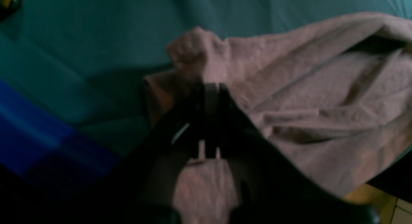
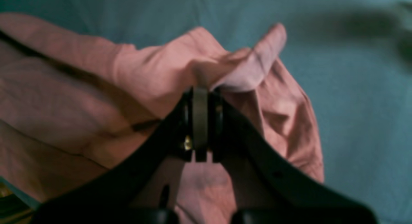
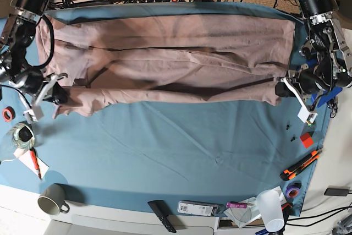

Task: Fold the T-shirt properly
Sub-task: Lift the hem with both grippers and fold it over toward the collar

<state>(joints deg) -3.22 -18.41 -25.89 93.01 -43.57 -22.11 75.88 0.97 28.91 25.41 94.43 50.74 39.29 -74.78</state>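
The dusty mauve T-shirt (image 3: 170, 59) lies stretched wide across the far half of the teal table, with its near edge lifted into a fold. My left gripper (image 3: 281, 87) is at the base view's right and is shut on the shirt's edge (image 1: 199, 63). My right gripper (image 3: 59, 95) is at the base view's left and is shut on a bunched piece of the shirt (image 2: 206, 66). Both hold the cloth a little above the table. The neck and label are hidden.
The teal table cloth (image 3: 181, 147) spreads in front of the shirt. A grey mug (image 3: 52, 201), a glass (image 3: 16, 136) and a red pen (image 3: 34, 162) are at the near left. A remote (image 3: 162, 216), a plastic cup (image 3: 270, 207), an orange knife (image 3: 300, 164) and a red block (image 3: 306, 140) are along the near and right edges.
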